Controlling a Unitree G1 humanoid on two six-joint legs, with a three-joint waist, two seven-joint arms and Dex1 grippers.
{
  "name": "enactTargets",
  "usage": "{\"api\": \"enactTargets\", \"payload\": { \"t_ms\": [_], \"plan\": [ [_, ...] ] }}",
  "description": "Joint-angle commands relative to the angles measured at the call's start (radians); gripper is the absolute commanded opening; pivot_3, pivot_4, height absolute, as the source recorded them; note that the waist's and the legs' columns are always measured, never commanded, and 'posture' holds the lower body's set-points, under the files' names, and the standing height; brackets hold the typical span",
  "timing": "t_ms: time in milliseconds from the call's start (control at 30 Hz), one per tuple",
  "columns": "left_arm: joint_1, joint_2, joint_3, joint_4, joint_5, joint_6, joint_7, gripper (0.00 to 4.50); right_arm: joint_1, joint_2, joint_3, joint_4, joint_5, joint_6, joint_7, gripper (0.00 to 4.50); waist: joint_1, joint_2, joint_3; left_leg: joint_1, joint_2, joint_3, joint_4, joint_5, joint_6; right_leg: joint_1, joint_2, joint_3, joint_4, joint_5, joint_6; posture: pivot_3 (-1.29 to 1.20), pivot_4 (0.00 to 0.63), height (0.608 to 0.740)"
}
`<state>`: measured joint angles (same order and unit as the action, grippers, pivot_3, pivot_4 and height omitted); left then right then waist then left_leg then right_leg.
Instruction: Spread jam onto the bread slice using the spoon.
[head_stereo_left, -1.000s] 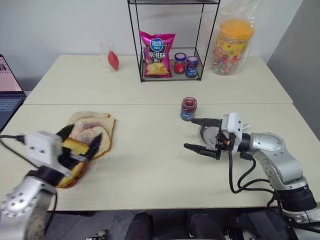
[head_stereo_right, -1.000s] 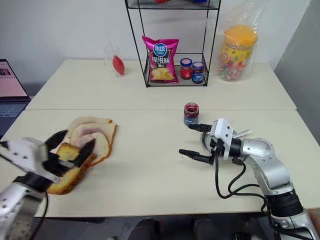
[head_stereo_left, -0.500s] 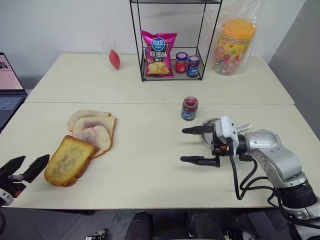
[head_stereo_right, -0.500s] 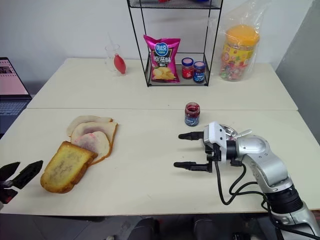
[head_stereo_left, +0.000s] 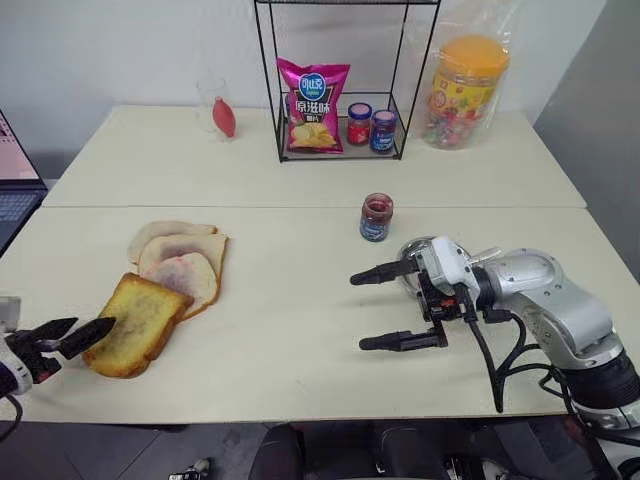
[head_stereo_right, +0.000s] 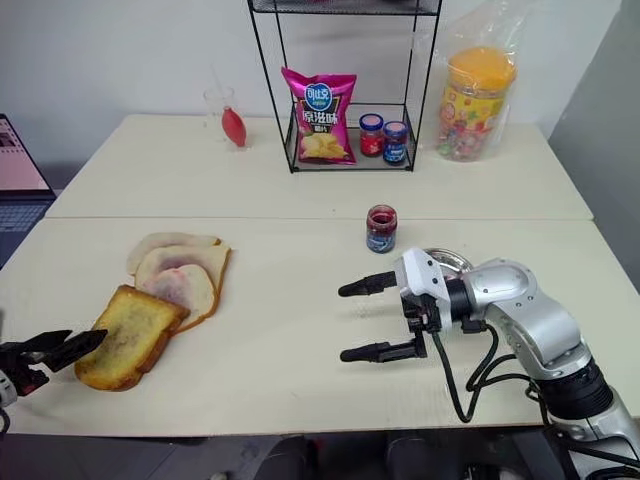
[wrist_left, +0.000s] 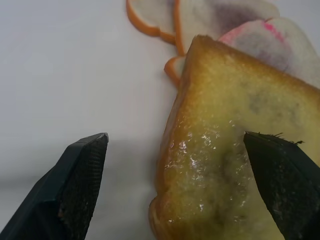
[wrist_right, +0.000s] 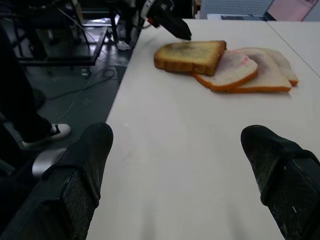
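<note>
Since a second ago, the left gripper (head_stereo_left: 72, 334) is moving in toward the bread slice (head_stereo_left: 137, 321) from the lower left, fingers spread and empty. That slice is lying flat on the table (head_stereo_left: 290, 330), overlapping paler slices (head_stereo_left: 180, 255), likely ready for spreading. Right gripper (head_stereo_left: 383, 308) is hovering centre-right, fingers wide and empty. Jam jar (head_stereo_left: 376, 217) is standing just above it; I cannot make out the spoon.

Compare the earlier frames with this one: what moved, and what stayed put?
The left gripper has moved in toward the toasted bread slice from the table's near left edge, fingers open. The slice lies flat beside the paler slices. The right gripper turned slightly, open and empty. The jam jar stayed put.
</note>
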<state>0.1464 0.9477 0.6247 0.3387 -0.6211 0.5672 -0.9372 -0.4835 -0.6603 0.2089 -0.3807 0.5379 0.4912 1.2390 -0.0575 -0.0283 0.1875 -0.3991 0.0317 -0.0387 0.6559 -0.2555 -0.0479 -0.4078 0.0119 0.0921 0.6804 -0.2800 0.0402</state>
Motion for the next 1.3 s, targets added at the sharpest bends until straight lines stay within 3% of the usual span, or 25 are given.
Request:
{"api": "enactTargets", "payload": {
  "t_ms": [33, 233, 533, 967, 1300],
  "plan": [
    [-0.032, 0.023, -0.029, 0.039, 0.041, -0.025, -0.038, 4.5, -0.016, -0.015, -0.026, -0.03, 0.037, 0.014, 0.014, 4.46, 0.001, -0.001, 0.0, 0.0, 0.0, 0.0, 0.0, 0.0, 0.0, 0.0, 0.0, 0.0, 0.0, 0.0, -0.001, 0.0, 0.15, 0.74],
    [-0.063, 0.005, -0.062, 0.045, 0.081, -0.059, -0.048, 4.32, -0.01, -0.011, -0.036, -0.015, 0.049, 0.05, -0.016, 4.49, 0.001, -0.001, 0.0, 0.0, 0.0, -0.002, -0.002, 0.0, 0.0, 0.0, -0.002, -0.002, 0.0, 0.001, -0.003, 0.0, 0.15, 0.74],
    [-0.063, -0.008, -0.087, 0.026, 0.112, -0.084, -0.058, 2.45, -0.064, 0.063, -0.059, 0.031, 0.043, 0.077, -0.131, 4.5, 0.001, 0.0, 0.0, 0.0, 0.0, -0.002, -0.002, 0.0, 0.0, 0.0, -0.004, -0.002, 0.001, 0.001, -0.002, 0.0, 0.15, 0.74],
    [-0.053, -0.039, -0.072, -0.03, 0.108, -0.092, -0.045, 0.04, -0.148, 0.159, -0.003, 0.107, 0.036, 0.086, -0.112, 4.5, 0.007, 0.0, 0.0, 0.0, 0.0, -0.002, -0.002, 0.0, 0.0, 0.0, -0.004, -0.004, 0.001, 0.002, -0.004, 0.0, 0.15, 0.74],
    [-0.027, -0.089, -0.003, -0.144, 0.058, -0.07, 0.013, 0.04, -0.134, 0.135, 0.01, 0.093, 0.028, 0.069, -0.06, 4.5, 0.007, 0.0, 0.0, 0.0, -0.001, -0.003, -0.002, 0.0, 0.0, 0.001, -0.009, -0.004, 0.0, 0.002, -0.002, 0.0, 0.15, 0.74]
  ]
}}
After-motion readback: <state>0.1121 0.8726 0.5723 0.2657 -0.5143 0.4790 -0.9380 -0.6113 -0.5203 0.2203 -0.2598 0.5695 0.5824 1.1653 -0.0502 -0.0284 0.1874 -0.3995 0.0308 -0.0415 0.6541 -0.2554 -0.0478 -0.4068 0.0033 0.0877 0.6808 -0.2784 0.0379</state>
